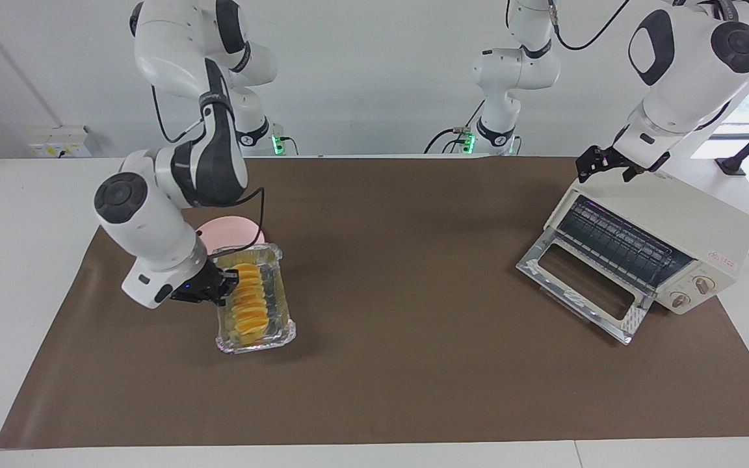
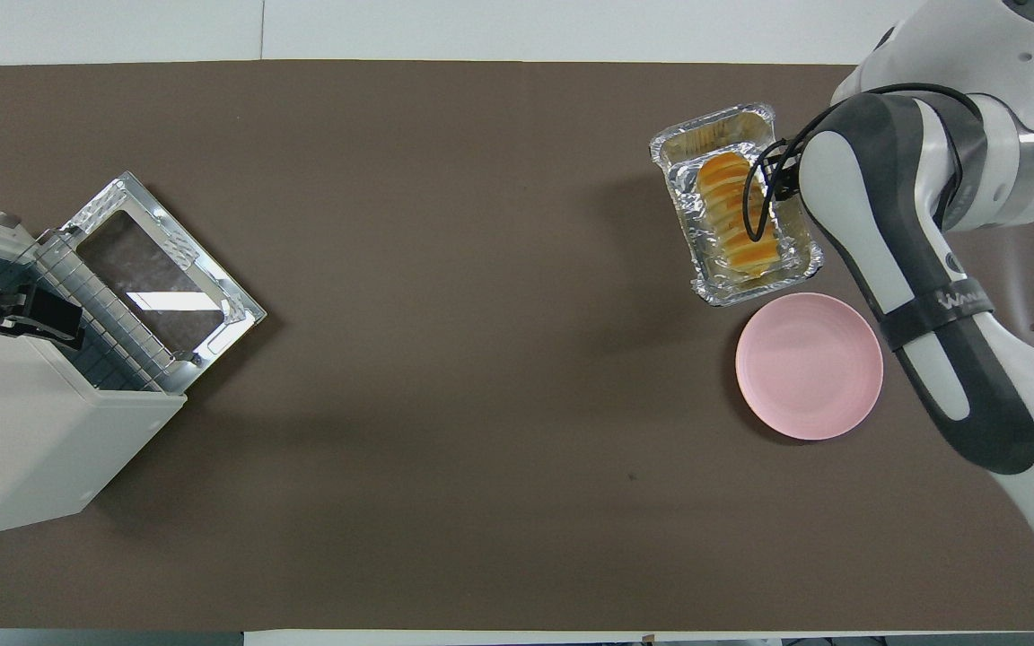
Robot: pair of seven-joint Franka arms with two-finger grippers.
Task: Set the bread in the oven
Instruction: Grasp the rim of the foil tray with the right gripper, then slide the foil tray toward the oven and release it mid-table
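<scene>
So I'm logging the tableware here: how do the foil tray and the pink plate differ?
The foil tray is silver, oblong and deep-walled; the pink plate is round, shallow and matte. The foil tray holds the bread, while nothing lies on the pink plate. The plate sits nearer the robots than the tray. Only the plate rests on the brown mat; the right pincer holds the tray in the air.

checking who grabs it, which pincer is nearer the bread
Right. The right pincer is holding up the bread in its foil tray; the left pincer is over the oven.

Bench [image 1: 374, 390] carried brown mat [image 1: 400, 273]; foil tray held above it by right pincer; on mat: pink plate [image 1: 235, 231], oven [image 1: 706, 221] with door down, well apart.
</scene>
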